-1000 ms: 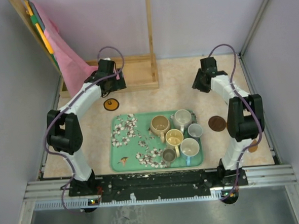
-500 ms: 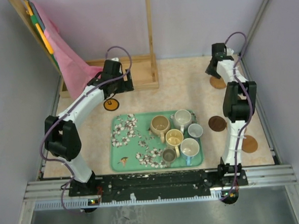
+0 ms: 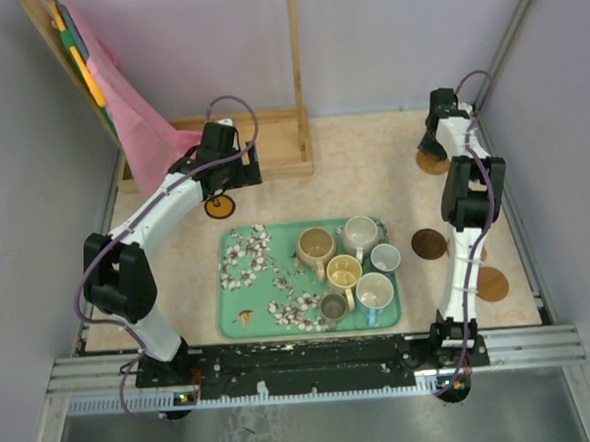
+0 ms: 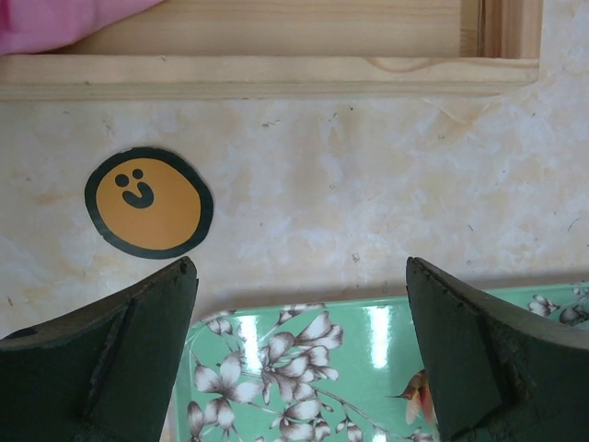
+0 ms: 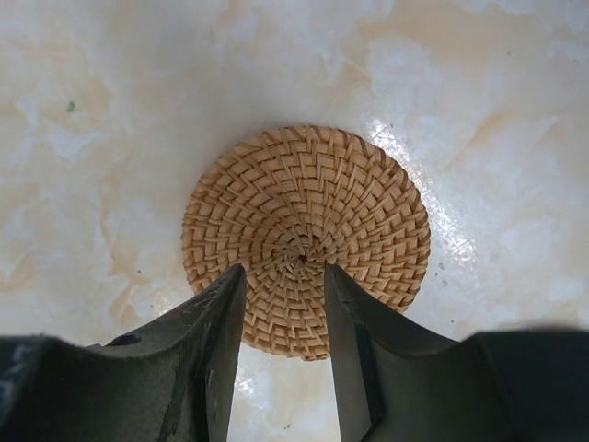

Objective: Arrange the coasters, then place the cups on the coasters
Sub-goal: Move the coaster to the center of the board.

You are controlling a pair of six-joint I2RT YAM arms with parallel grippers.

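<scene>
Your right hand [image 5: 283,273] has swung out to the far right corner of the desk [image 5: 83,101]. Its fingers are narrowly parted and empty, over the woven coaster [image 5: 304,207] lying flat there. Your left hand [image 4: 301,269] gapes wide near the smiley coaster [image 4: 147,201]. All the cups [image 3: 344,269] are on the green floral tray [image 3: 237,313], so you're still arranging coasters.

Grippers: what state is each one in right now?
Left gripper: wide open, empty.
Right gripper: narrowly open above the woven coaster, gripping nothing.

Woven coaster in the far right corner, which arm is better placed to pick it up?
Right. The right gripper hangs directly over the woven coaster, fingers apart; the left gripper is across the table near the smiley coaster.
</scene>
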